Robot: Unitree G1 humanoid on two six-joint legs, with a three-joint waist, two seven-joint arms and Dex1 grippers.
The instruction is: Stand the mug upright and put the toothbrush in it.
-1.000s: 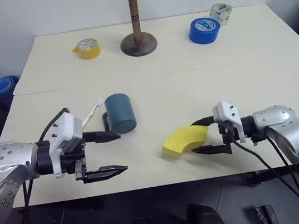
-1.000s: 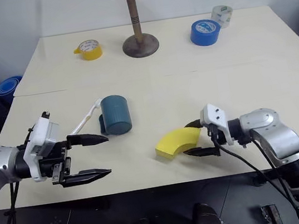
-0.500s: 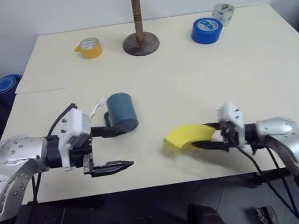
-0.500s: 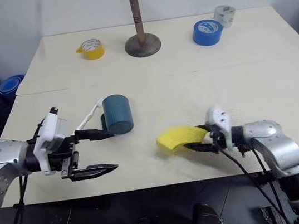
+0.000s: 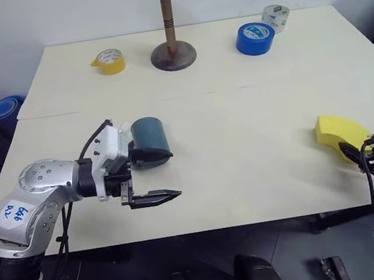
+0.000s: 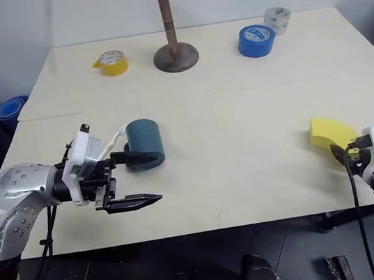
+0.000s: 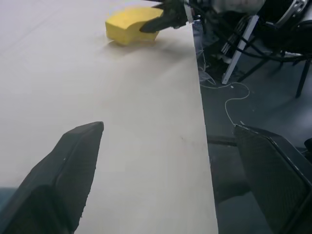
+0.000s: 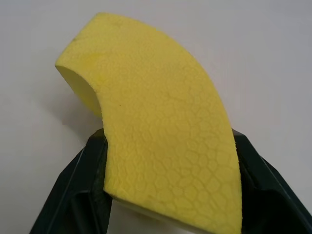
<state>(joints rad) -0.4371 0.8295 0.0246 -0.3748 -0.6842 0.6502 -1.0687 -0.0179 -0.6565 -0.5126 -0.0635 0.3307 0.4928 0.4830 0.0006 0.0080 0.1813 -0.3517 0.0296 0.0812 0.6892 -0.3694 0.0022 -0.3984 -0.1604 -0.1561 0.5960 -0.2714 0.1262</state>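
A: From the head view, what do I have?

B: The mug [image 5: 150, 141] lies on its side near the tabletop's [image 5: 241, 125] left front, with the toothbrush [image 6: 112, 142] slanting just to its left, mostly hidden by my left arm. My left gripper [image 5: 156, 178] has edged in from a second ago, fingers spread wide, one beside the mug and one nearer the front edge. My right gripper [image 6: 347, 152] has swung far out to the right edge, carrying the yellow foam wedge [image 5: 339, 133] away from the middle.

A: And the left wrist view?

B: Both spread fingers [image 7: 63, 175] frame bare tabletop; the wedge sits far off with dark fingers closed on it.

A: Right wrist?

B: The fingers [image 8: 78, 195] pinch the wedge from both sides, above pale tabletop.

A: Anything else?

B: The yellow tape roll [image 5: 109, 61], wooden stand [image 5: 169, 23], blue tape roll [image 5: 255, 37] and clear tape roll [image 5: 276, 17] are unchanged at the back.
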